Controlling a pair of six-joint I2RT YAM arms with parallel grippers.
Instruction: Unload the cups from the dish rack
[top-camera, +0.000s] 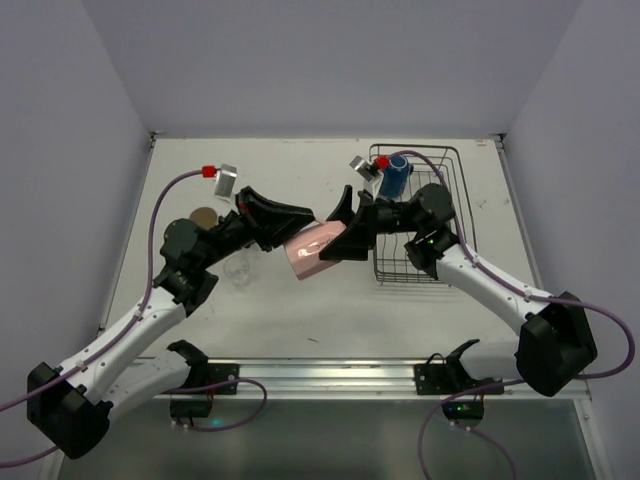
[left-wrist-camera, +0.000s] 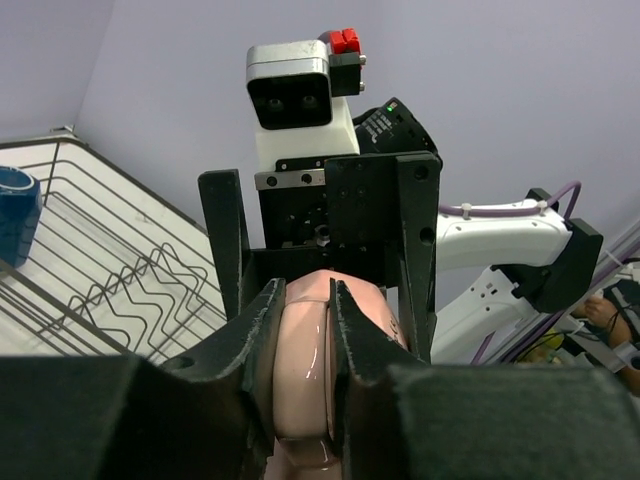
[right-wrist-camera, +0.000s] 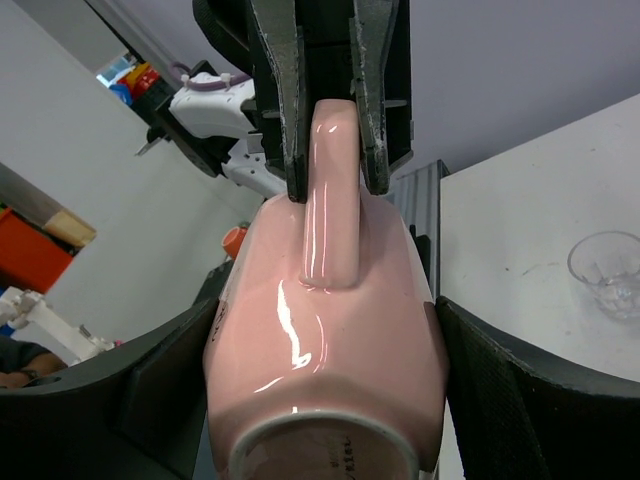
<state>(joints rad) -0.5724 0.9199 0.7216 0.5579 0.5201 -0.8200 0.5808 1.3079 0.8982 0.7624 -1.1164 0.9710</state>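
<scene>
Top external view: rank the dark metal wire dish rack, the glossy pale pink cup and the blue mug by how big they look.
1. dark metal wire dish rack, clearly largest.
2. glossy pale pink cup.
3. blue mug, partly hidden. The pink cup is held up nearer the camera, so the order of these two is unsure.

One camera sits high on the near side, looking down over the whole counter (top-camera: 300, 325). My two wrist cameras face each other, very near the pale pink cup (right-wrist-camera: 325, 330) they share.

Prob robotics lab: white table (top-camera: 300, 320) w/ plain enclosure walls (top-camera: 330, 60), purple cabling (top-camera: 152, 252), mount rail (top-camera: 330, 372).
</scene>
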